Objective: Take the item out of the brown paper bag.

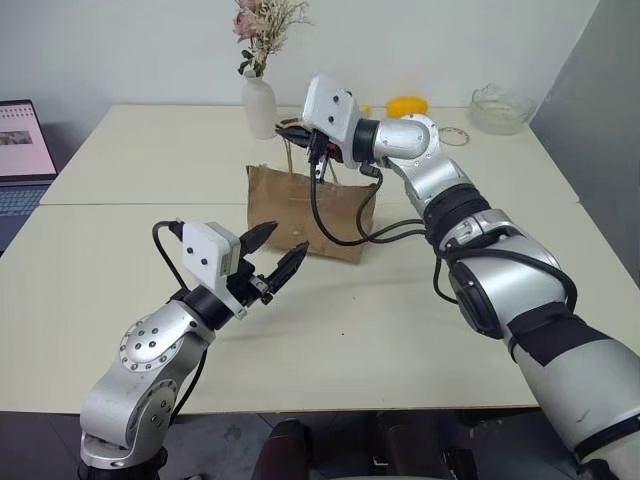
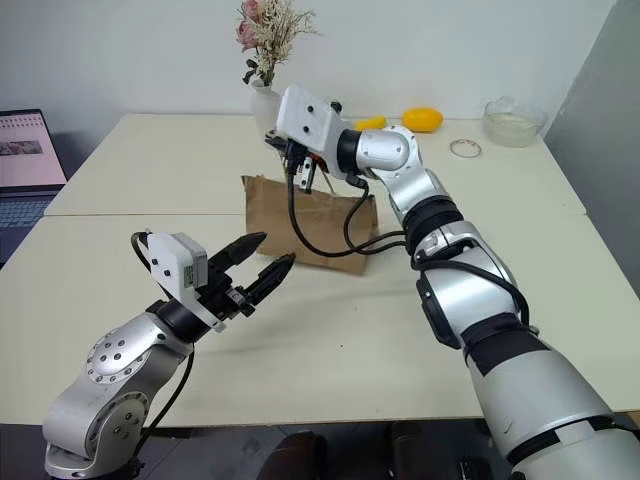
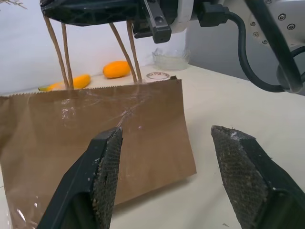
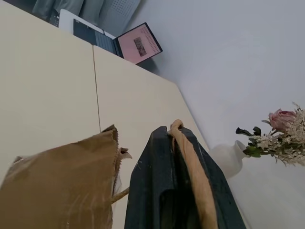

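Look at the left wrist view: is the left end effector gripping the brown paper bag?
No. The left end effector is open, its fingers apart and short of the brown paper bag.

No readable text anywhere

Matt crumpled brown paper bag (image 1: 300, 210)

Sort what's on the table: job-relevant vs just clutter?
Job:
brown paper bag
cord handles, pinched by the shut right gripper
left gripper, open before the bag

Clutter:
vase of flowers
orange-yellow fruit
banana
glass bowl
laptop
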